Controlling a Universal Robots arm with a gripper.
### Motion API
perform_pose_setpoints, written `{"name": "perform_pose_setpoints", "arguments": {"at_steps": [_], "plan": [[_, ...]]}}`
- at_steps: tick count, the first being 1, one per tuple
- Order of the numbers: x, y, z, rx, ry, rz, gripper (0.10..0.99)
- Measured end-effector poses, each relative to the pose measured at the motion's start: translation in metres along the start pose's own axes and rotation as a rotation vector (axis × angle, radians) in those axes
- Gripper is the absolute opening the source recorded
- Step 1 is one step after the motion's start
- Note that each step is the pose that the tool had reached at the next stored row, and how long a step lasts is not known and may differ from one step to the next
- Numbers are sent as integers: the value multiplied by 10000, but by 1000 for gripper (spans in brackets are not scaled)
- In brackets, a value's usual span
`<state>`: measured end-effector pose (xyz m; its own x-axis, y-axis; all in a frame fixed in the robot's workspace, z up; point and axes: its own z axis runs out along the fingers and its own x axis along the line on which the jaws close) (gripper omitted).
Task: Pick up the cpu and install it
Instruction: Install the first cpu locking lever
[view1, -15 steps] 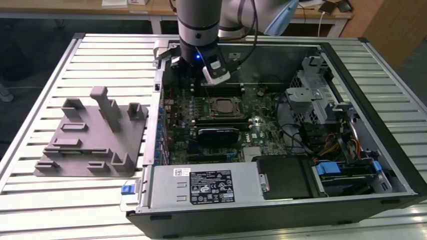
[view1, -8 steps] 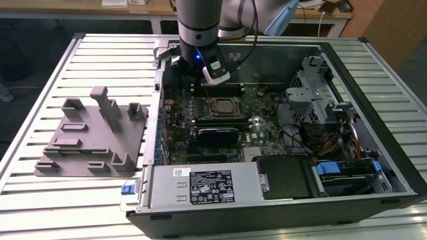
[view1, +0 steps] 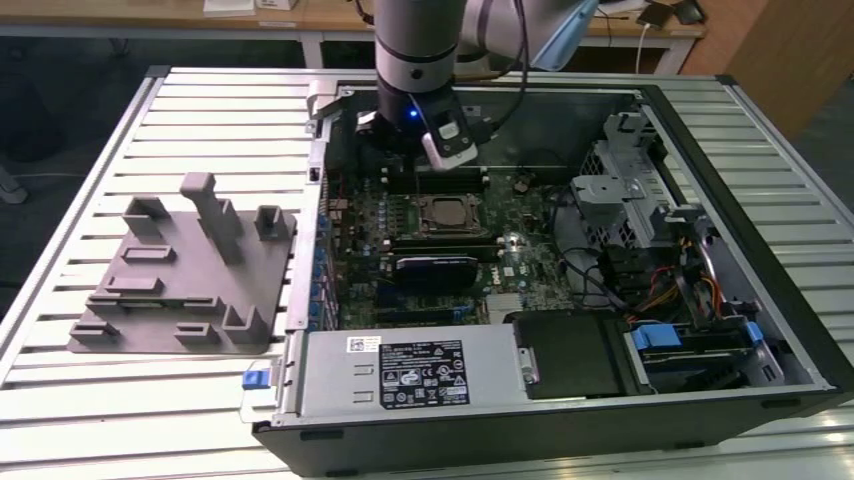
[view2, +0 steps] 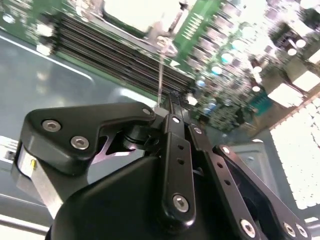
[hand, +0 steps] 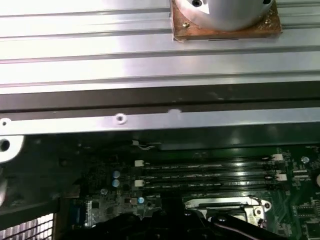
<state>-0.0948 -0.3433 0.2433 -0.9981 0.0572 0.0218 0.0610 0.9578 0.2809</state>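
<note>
The cpu (view1: 445, 212), a small square chip with a silvery top, lies flat inside the black socket frame (view1: 445, 229) on the motherboard of the open computer case. My gripper (view1: 400, 148) hangs low over the board just beyond the socket, under the arm's grey wrist, and holds no chip. In the second wrist view the gripper's (view2: 167, 106) black linkages converge near a thin metal lever (view2: 160, 65) that rises beside the bright cpu (view2: 132, 11). The first wrist view looks across the memory slots (hand: 205, 172) toward the socket's metal frame (hand: 220, 204).
A grey plastic fixture block (view1: 187, 275) with upright posts sits on the slatted table at the exterior view's left. Inside the case are a power supply (view1: 400, 370), drive cages (view1: 641, 200) and cable bundles (view1: 667, 290). The case wall (view1: 315, 200) borders the board.
</note>
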Motion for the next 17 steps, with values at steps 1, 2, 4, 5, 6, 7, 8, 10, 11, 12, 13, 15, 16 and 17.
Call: {"name": "perform_pose_setpoints", "arguments": {"at_steps": [1,2,4,5,6,7,8,10,11,12,13,15,16,17], "plan": [[-41,2,0,1,9,2,106],[-83,5,-1,2,19,4,106],[-169,10,-1,2,38,10,106],[-210,12,-1,4,48,12,106],[-248,14,-2,4,58,16,106],[-284,16,-2,4,67,19,106],[-321,18,-2,5,77,20,106],[-362,21,-3,6,87,24,106],[-365,21,-2,6,87,23,106],[-365,21,-2,5,86,23,106],[-365,21,-2,5,85,24,106],[-366,21,-2,5,85,25,106],[-366,21,-2,5,85,25,106],[-366,21,-2,3,74,20,106]]}}
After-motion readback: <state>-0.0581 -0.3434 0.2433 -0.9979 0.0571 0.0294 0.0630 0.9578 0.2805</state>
